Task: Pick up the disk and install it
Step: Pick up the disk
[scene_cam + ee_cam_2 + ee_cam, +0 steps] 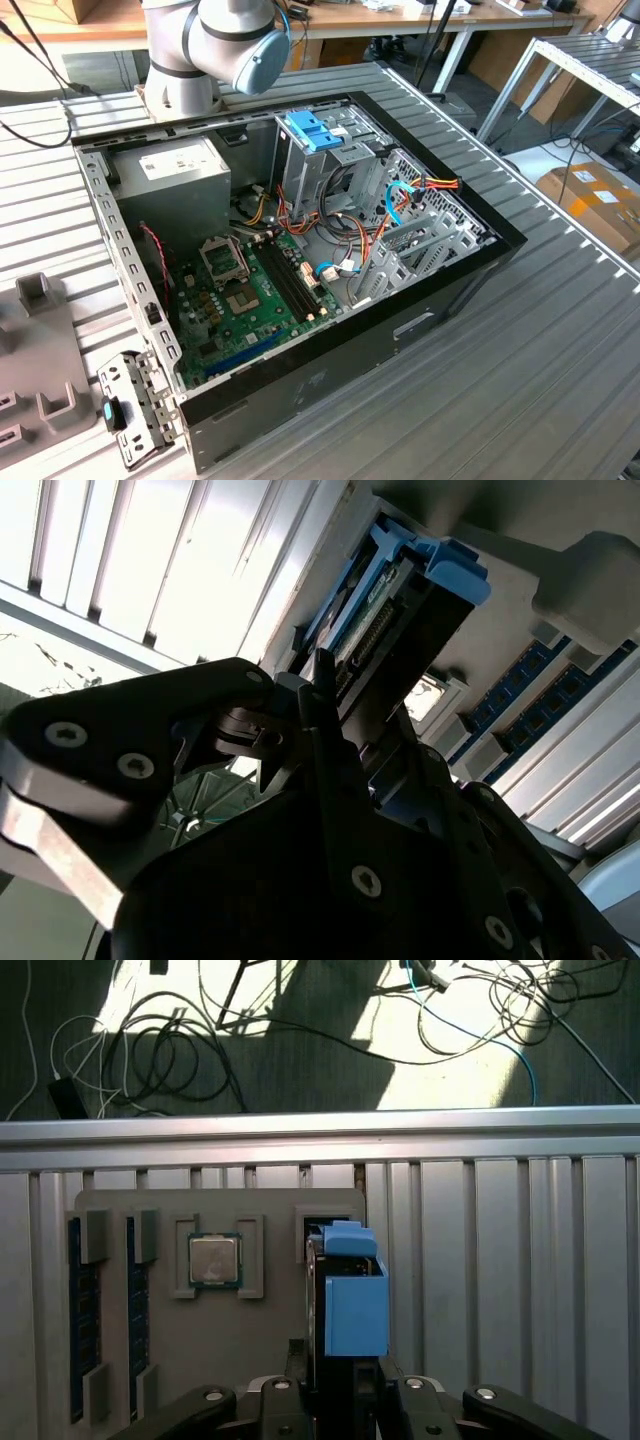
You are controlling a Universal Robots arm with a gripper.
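Clamped tight on the disk with the gripper; standing on edge at a slot of the grey fixture tray, just beside a processor chip. In the exterior view: open computer case mid-frame, blue-latched drive cage at 12 o'clock inside.

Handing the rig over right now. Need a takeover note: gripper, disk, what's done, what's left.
Gripper: at the near end of the disk, above the grey fixture tray. I have a grip on it.
Disk: stands on edge at its tray slot, beside the processor chip. It's unclear whether it is seated or lifted.
Done: the gripper is at the disk.
Left: the disk is not yet in the open computer case, so the install is not done.
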